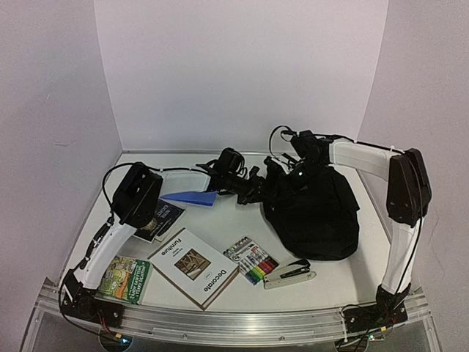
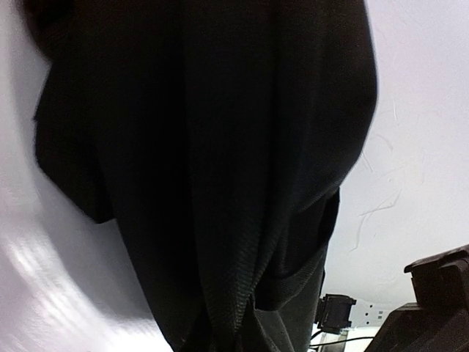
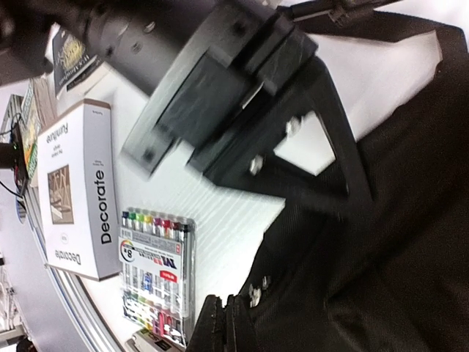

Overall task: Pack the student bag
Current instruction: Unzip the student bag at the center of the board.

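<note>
Student bag [image 1: 315, 213]: large soft black fabric backpack, slumped in a rounded heap on the right side of the bench [image 1: 234, 220], nearer the far edge than the near one.
Bag surface: matte woven cloth falling in long vertical folds (it fills most of the left wrist view); a strap and a rim fold show at its right side.
Left gripper [image 1: 256, 189]: reached across to the bag's left rim, jaws closed with bag fabric pinched between them.
Right gripper [image 1: 294, 174]: closed tight at the bag's far top edge, cloth against its fingers; whether any is pinched I cannot tell.
Near edge of the bench: white "Decorate Furniture" book [image 1: 194, 268], marker pack [image 1: 250, 260] and stapler [image 1: 289, 273], left of and in front of the bag.
Left side: green book [image 1: 124, 279], dark book [image 1: 160, 218], blue sheet [image 1: 192, 198].
</note>
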You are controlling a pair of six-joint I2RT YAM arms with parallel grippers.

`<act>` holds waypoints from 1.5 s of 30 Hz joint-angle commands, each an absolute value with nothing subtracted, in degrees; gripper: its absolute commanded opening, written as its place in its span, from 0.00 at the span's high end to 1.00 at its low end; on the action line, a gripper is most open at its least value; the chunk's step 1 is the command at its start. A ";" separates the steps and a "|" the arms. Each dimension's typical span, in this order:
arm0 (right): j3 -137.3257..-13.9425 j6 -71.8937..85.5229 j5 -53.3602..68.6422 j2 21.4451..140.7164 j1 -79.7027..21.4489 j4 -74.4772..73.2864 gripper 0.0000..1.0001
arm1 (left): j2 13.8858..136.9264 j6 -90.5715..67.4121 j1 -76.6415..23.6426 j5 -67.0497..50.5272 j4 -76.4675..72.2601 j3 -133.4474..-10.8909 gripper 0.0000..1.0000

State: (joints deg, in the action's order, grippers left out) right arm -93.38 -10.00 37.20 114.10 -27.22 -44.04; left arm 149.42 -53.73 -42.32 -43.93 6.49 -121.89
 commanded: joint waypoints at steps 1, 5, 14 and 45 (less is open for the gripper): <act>-92.72 -13.60 37.95 109.79 -27.62 -46.95 1.00 | 146.34 -56.98 -39.63 -42.11 0.29 -121.43 1.00; -88.66 -16.27 38.10 106.52 -27.64 -49.24 1.00 | 148.28 -56.95 -38.02 -41.45 2.54 -126.16 1.00; -75.27 -19.89 36.36 97.87 -27.60 -52.27 1.00 | 150.57 -57.85 -34.46 -40.42 2.76 -130.43 1.00; -93.94 -13.88 41.22 111.02 -27.87 -47.66 1.00 | 133.47 -48.05 -39.99 -38.66 14.64 -108.78 0.28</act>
State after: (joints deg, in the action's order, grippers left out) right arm -92.14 -14.74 39.66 110.69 -27.33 -48.88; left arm 134.10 -49.01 -39.41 -38.80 15.52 -106.34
